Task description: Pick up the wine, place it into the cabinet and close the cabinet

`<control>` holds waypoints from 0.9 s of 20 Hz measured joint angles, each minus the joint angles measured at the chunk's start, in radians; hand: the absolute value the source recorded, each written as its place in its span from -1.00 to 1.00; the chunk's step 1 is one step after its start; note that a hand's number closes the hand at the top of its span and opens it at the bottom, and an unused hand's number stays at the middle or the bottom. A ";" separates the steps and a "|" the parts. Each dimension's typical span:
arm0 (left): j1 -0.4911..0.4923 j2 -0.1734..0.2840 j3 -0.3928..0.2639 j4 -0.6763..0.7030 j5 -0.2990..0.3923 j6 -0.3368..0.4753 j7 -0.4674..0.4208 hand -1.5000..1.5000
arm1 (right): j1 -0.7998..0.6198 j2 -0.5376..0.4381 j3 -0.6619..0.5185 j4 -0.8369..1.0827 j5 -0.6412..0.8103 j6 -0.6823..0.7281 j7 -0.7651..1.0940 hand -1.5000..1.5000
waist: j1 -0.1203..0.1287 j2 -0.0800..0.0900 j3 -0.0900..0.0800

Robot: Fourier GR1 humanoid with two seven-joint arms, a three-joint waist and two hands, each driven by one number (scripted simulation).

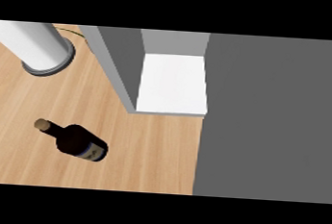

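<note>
A: Wine bottle (77, 141)?
B: On the wooden counter (152, 151), toward its left edge, cork pointing upper-left, nothing touching it.
A: Cabinet (172, 83)?
B: Open, white shelf showing, grey door (272, 115) swung out along the counter's right side.
A: Hands?
B: Neither shows, so grip state unknown. Grey-based white cylinder (38, 46) at far left corner.

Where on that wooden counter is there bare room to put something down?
Most of the wooden counter is bare: the stretch between the wine bottle and the grey door, and the strip left of the bottle. The white cabinet shelf is free too. It is tighter near the white cylinder.
</note>
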 measured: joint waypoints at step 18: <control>0.033 -0.089 -0.100 0.230 -0.270 -0.238 -0.115 -1.00 | 0.011 0.016 -0.014 0.011 0.005 0.015 -0.033 -1.00 | -0.014 0.005 0.000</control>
